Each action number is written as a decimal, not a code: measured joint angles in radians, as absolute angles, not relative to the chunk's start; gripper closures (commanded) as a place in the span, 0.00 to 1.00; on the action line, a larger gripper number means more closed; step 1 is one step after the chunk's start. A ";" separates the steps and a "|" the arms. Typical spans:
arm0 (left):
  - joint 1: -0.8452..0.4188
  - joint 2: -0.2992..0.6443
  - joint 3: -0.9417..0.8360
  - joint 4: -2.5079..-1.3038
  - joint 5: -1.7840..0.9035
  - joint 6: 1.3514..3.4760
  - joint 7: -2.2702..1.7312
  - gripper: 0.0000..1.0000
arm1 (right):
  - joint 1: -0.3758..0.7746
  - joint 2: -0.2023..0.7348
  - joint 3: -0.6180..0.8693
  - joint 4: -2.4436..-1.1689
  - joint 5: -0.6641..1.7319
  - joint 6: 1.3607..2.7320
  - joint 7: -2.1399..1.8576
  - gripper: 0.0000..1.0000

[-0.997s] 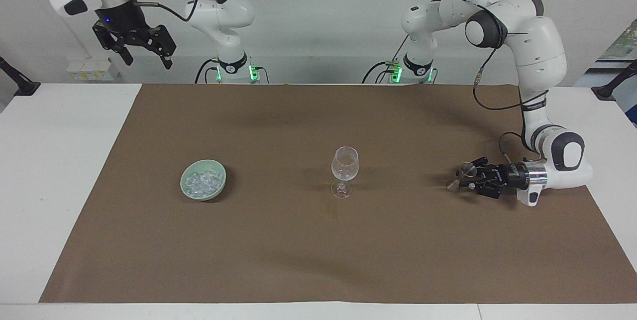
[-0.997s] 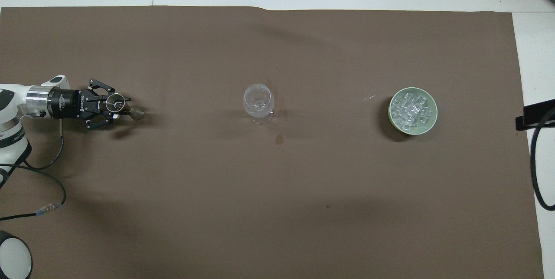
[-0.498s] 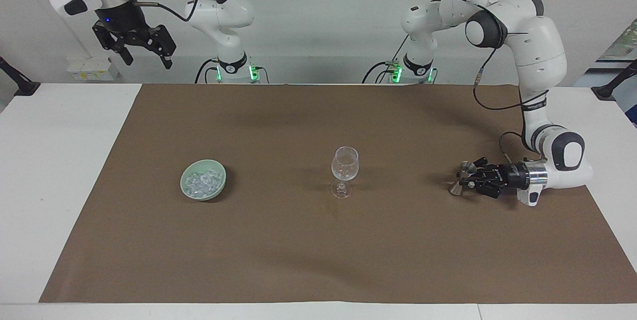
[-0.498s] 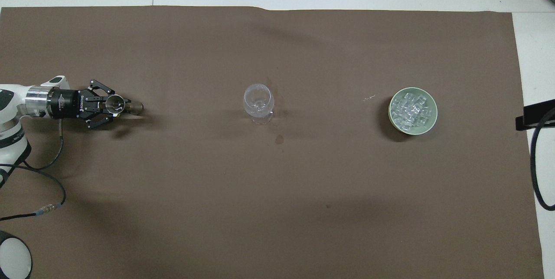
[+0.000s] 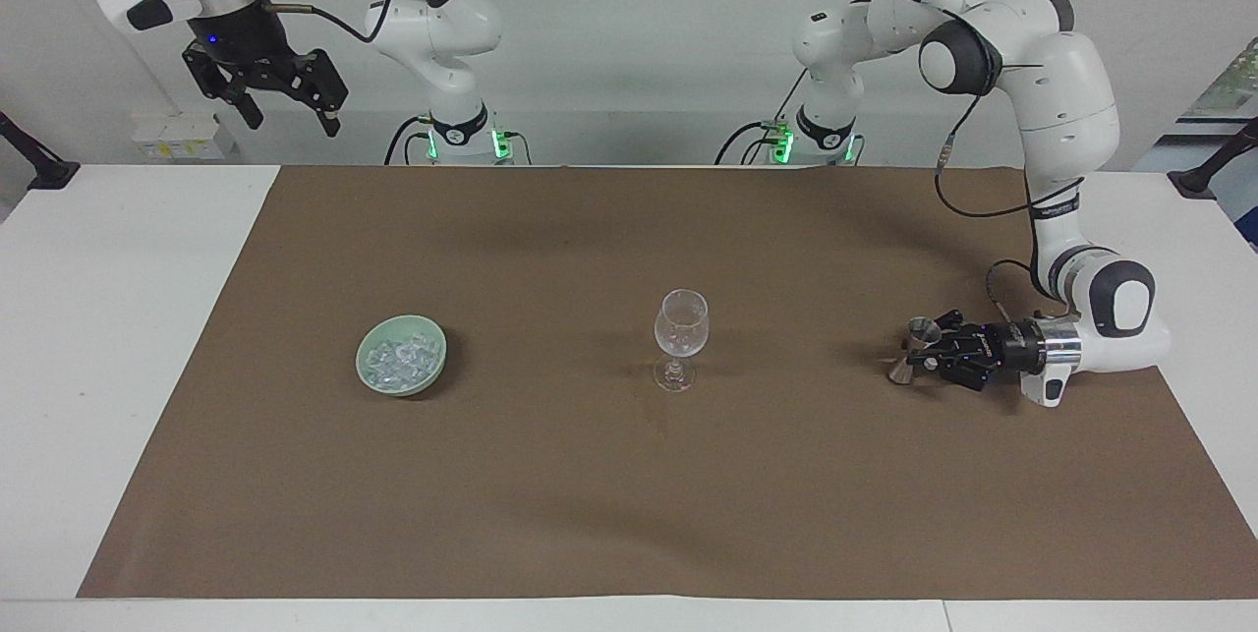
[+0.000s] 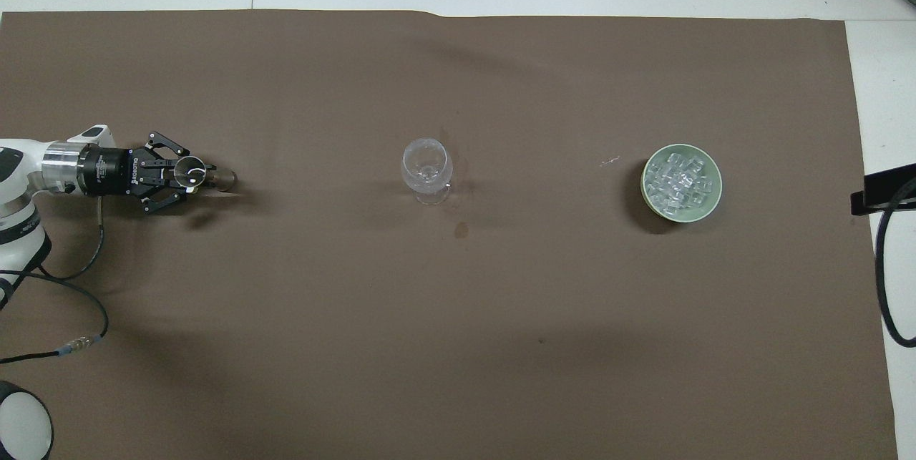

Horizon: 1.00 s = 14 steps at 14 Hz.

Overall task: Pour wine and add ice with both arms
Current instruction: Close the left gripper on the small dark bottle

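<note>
A clear stemmed glass stands upright in the middle of the brown mat. The ice fills a pale green bowl toward the right arm's end. My left gripper lies level, low over the mat at the left arm's end. It is shut on a small metal jigger. My right gripper is open and empty, raised high by the wall. It is out of the overhead view.
A small dark wet stain marks the mat just nearer to the robots than the glass. Black cable hangs over the mat from the left arm. White table borders the mat at both ends.
My left gripper has closed a little, bringing the jigger closer to upright. The right gripper, the glass and the bowl have not moved.
</note>
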<state>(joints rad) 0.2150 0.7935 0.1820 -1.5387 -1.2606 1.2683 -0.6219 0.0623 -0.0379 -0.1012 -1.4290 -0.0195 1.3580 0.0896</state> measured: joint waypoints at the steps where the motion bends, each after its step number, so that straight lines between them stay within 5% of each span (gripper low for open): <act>1: 0.215 0.793 0.182 -1.538 -1.261 1.266 -0.637 1.00 | 0.062 -0.038 -0.101 -1.429 -0.020 1.358 0.090 0.00; 14: 0.213 0.740 0.172 -1.485 -1.269 1.212 -0.792 1.00 | 0.062 -0.038 -0.101 -1.429 -0.020 1.358 0.090 0.00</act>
<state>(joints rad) 0.2131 0.7405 0.1722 -1.4850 -1.2688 1.2118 -0.7918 0.0623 -0.0379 -0.1012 -1.4290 -0.0195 1.3580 0.0896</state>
